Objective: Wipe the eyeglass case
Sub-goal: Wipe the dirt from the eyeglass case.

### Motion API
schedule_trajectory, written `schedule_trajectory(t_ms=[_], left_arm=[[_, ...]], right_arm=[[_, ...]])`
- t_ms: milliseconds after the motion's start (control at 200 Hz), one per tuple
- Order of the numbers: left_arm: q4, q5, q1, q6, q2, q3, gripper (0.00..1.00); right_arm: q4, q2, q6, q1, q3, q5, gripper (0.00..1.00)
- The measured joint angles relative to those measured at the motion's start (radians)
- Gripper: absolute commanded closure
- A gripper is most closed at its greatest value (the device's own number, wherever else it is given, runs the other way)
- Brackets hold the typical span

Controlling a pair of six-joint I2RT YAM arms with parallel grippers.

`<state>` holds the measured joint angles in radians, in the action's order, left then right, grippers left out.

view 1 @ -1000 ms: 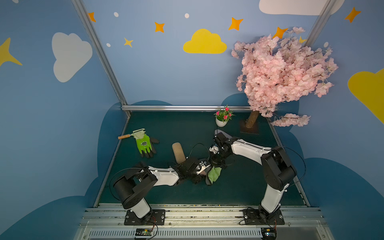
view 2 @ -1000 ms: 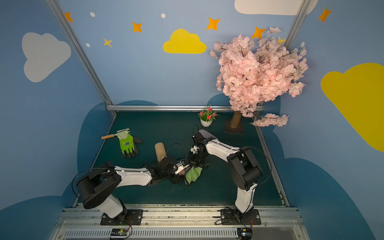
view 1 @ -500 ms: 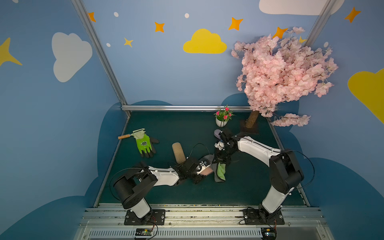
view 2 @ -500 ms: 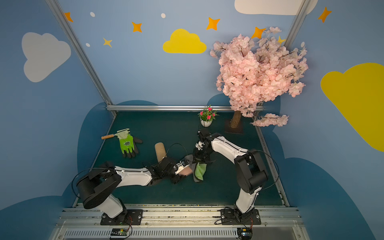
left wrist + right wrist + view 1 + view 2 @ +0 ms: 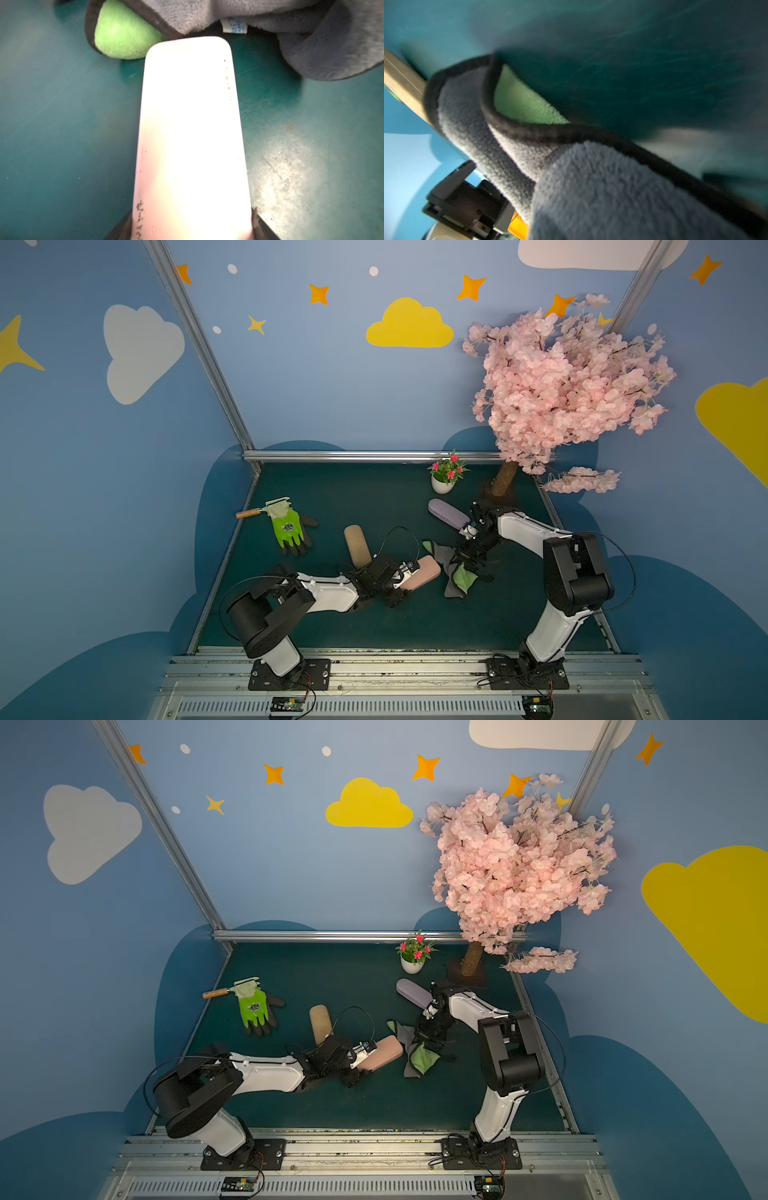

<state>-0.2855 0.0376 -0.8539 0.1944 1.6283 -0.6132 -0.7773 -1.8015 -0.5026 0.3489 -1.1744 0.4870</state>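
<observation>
A pink eyeglass case (image 5: 420, 576) (image 5: 383, 1056) lies low over the green mat, with my left gripper (image 5: 404, 581) (image 5: 365, 1058) shut on its near end. In the left wrist view the case (image 5: 191, 124) looks glaring white with dark specks along its edges, and a dark finger (image 5: 262, 228) shows on either side. My right gripper (image 5: 464, 558) (image 5: 424, 1038) is shut on a grey and green cloth (image 5: 457, 581) (image 5: 419, 1061) (image 5: 591, 197). The cloth droops to the mat just past the case's far end (image 5: 311, 41). Cloth hides the right fingers.
A purple case (image 5: 449, 512) lies behind the right arm and a cork-coloured case (image 5: 357, 545) behind the left wrist. A green glove (image 5: 287, 526) and a wooden-handled brush (image 5: 249, 513) are at the back left. A flower pot (image 5: 444, 483) and tree trunk (image 5: 505, 481) stand at the back right.
My right gripper has drawn the cloth off the pink case and away to the right, leaving the case's top bare. The left arm has stayed still.
</observation>
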Motion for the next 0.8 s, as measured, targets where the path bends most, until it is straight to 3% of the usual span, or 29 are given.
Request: schedule_trajectory(t_ms=[235,330,435,626,696,801], left_arm=[[0.003,0.009,-0.004,-0.003,-0.002,0.001,0.97],[0.008,0.015,-0.004,-0.005,-0.004,0.000,0.97],[0.008,0.019,-0.005,-0.007,-0.004,0.000,0.97],[0.008,0.027,-0.007,-0.009,-0.004,0.000,0.97],[0.007,0.032,-0.009,-0.011,-0.004,0.000,0.97],[0.007,0.037,-0.011,-0.016,-0.004,0.000,0.97]], right_arm=[[0.218,-0.022,-0.210,0.245,-0.019,0.175,1.00],[0.258,-0.051,-0.238,0.220,0.008,0.210,1.00],[0.204,-0.063,-0.180,0.130,0.040,0.212,1.00],[0.078,-0.004,-0.072,-0.031,0.035,0.043,1.00],[0.079,0.001,-0.098,-0.015,0.034,0.057,1.00],[0.139,0.001,-0.198,0.113,0.029,0.127,1.00]])
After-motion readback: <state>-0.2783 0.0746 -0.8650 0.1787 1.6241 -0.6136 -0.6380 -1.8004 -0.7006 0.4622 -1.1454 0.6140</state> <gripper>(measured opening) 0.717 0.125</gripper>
